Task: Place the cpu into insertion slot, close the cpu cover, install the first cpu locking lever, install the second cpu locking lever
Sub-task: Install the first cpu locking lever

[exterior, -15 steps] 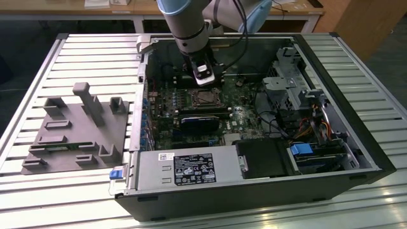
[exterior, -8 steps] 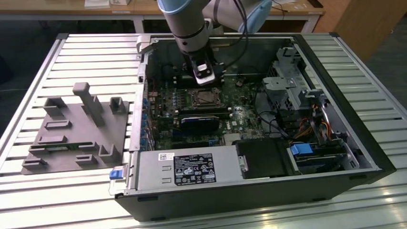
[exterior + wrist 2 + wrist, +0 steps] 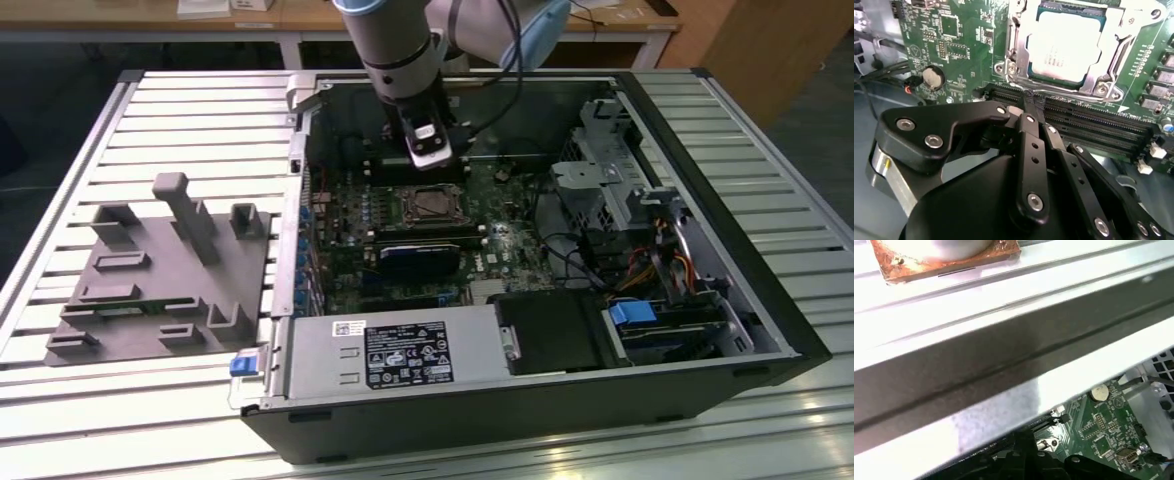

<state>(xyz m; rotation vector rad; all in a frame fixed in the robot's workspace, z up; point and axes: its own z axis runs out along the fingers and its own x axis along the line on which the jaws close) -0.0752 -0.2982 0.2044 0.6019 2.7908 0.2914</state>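
Note:
In the second wrist view the cpu [image 3: 1063, 44], a flat square chip with a pale silver top, lies in the insertion slot on the green board. The cpu cover [image 3: 1111, 47], a silver frame with a square cut-out, lies down around it. My gripper [image 3: 1032, 101] hovers over the long black memory slots [image 3: 1094, 122] just beside the socket, its black fingers [image 3: 1030, 125] pressed together with nothing between them. In the exterior view the gripper [image 3: 430, 158] hangs inside the open computer case, just behind the insertion slot [image 3: 430, 204]. I cannot make out the locking levers.
The case walls [image 3: 298, 150] surround the board. A power supply [image 3: 387, 352] sits at the front and a drive cage with cables [image 3: 627, 200] on the exterior view's right. A grey fixture [image 3: 160, 270] lies on the slatted table on the exterior view's left. A coin battery [image 3: 932, 76] sits near the socket.

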